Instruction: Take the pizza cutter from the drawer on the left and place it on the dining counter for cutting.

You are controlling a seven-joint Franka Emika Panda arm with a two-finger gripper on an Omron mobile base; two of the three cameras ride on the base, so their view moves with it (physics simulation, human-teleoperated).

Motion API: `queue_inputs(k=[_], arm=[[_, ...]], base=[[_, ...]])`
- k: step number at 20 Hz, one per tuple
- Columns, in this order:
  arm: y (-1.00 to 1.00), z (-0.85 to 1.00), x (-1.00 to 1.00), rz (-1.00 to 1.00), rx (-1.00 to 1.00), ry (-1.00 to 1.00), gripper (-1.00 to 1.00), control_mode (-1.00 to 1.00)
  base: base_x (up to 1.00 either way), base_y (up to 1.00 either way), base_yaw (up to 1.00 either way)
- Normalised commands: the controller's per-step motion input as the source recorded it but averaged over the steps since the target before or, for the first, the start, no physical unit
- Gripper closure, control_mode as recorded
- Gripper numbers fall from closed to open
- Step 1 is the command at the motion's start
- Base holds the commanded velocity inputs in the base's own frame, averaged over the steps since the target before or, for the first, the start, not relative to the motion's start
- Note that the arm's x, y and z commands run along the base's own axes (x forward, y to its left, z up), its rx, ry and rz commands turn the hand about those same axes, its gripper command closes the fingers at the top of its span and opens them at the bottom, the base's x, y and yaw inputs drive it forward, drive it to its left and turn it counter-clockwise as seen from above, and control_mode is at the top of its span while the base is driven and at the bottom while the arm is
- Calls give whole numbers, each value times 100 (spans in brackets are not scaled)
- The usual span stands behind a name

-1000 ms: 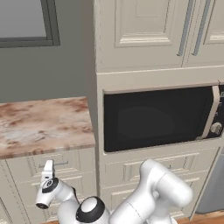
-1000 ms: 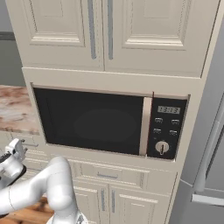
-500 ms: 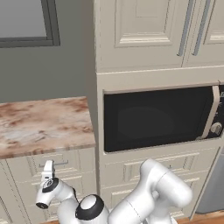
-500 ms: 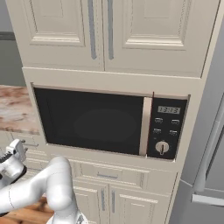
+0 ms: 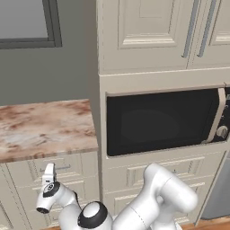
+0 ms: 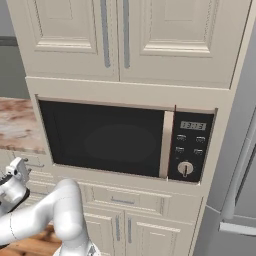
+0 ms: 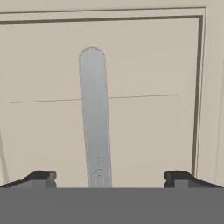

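Judging from the closed cream drawer [image 5: 54, 170] with its framed panel front, the task is taken to be at its very start: the drawer has yet to be pulled out, and the pizza cutter, presumably inside it, cannot be seen. Retrieval and the carry to the dining counter are all left.

The white arm is folded low, its forearm swung out toward nine o'clock in the left base view, so that the two-finger gripper [image 5: 48, 173] is held up against the drawer front beneath the brown-and-beige marbled worktop [image 5: 45, 128]. In the hand view the slim silver bar handle [image 7: 95, 118] runs from six toward twelve o'clock between the dark fingers [image 7: 41, 177], which are spread wide and grasp nothing.
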Motion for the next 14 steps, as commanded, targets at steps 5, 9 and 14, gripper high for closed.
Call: queue_inputs(k=[5, 9, 14], arm=[[-21, -43, 21, 0, 0, -16, -100, -100], [-9, -43, 18, 0, 0, -15, -100, -100], [0, -49, 20, 0, -2, -15, 100, -100]], base=[[0, 0, 0], [0, 0, 0], [0, 0, 0]])
